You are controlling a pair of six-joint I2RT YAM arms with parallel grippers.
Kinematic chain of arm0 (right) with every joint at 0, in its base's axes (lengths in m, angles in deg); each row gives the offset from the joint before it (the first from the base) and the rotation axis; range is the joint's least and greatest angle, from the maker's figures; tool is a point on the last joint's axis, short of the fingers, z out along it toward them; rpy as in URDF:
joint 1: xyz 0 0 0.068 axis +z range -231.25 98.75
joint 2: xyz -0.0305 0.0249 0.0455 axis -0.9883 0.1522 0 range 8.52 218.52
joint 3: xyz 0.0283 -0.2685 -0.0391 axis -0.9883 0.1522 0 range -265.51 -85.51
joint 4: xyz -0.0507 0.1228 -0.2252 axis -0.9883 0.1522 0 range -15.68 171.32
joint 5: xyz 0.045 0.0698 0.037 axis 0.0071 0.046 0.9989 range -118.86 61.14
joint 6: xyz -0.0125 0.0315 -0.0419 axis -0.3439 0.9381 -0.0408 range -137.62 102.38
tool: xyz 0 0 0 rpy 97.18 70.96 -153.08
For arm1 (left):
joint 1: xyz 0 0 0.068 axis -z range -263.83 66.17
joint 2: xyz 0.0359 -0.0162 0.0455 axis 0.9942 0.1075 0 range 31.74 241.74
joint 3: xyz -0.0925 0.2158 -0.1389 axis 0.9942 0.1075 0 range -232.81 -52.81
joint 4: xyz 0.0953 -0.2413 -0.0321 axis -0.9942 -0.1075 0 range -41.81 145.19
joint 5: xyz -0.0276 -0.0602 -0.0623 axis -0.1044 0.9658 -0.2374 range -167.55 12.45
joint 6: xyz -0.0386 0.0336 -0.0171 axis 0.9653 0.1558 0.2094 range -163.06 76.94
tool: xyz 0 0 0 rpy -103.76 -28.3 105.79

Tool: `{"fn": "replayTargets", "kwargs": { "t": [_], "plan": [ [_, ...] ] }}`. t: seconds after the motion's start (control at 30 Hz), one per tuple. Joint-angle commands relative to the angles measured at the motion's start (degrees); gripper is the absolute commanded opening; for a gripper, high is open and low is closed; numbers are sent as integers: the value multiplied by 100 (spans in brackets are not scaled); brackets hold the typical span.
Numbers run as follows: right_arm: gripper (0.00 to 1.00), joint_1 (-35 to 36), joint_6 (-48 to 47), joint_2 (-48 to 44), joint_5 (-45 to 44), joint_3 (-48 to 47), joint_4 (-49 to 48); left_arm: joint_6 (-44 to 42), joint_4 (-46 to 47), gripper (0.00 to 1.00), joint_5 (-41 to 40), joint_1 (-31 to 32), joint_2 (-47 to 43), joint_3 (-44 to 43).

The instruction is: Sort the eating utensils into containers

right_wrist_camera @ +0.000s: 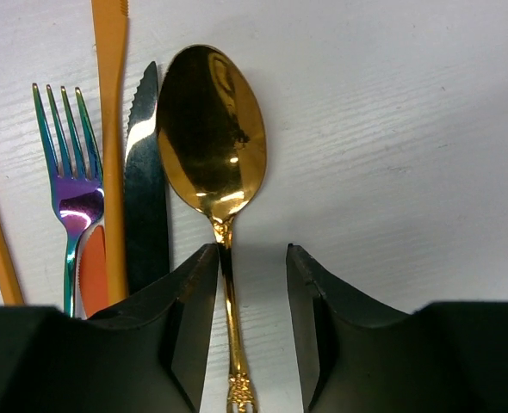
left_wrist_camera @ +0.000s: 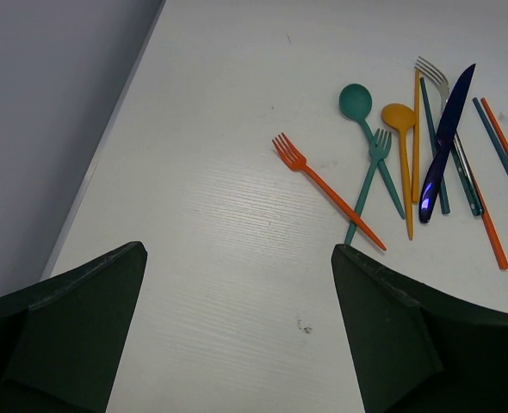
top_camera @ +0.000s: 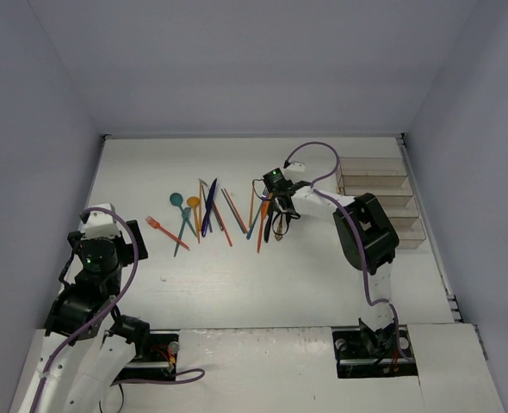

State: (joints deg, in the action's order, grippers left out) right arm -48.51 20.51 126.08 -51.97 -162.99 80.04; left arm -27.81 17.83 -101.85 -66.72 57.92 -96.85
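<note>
The right claw (right_wrist_camera: 252, 258) holds its jaws apart astride the thin neck of the shiny gold metal spoon (right_wrist_camera: 211, 129), bowl just ahead, probably so that closing catches it; the left claw (left_wrist_camera: 237, 249) hangs wide apart, empty.

Overlooking the whole table (top_camera: 237, 284) from above-behind; sharing its orange fork (left_wrist_camera: 327, 191) from left wrist; crowding the gold spoon (right_wrist_camera: 211, 129) from right wrist.
</note>
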Motion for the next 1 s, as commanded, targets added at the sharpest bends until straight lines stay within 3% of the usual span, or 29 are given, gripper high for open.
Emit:
{"fn": "replayTargets", "kwargs": {
  "t": [0.0, 0.23, 0.53, 0.73, 0.97],
  "plan": [
    [23, 49, 107, -82, -93, 54, 35, 40, 344, 87, -74, 54, 27, -52],
    [0, -19, 55, -144, 94, 142, 44, 40, 370, 87, -105, 126, 30, -35],
    [0, -65, 10, -886, -70, 186, 46, 53, 355, 87, -144, 189, 14, -30],
    [0, -196, 382, -2242, -704, 453, 132, 70, 320, 87, -232, 196, 19, -89],
    [0, -1289, 1063, -3560, -1179, 1140, 648, 302, 396, 87, -224, 196, 117, -96]
  ]
}}
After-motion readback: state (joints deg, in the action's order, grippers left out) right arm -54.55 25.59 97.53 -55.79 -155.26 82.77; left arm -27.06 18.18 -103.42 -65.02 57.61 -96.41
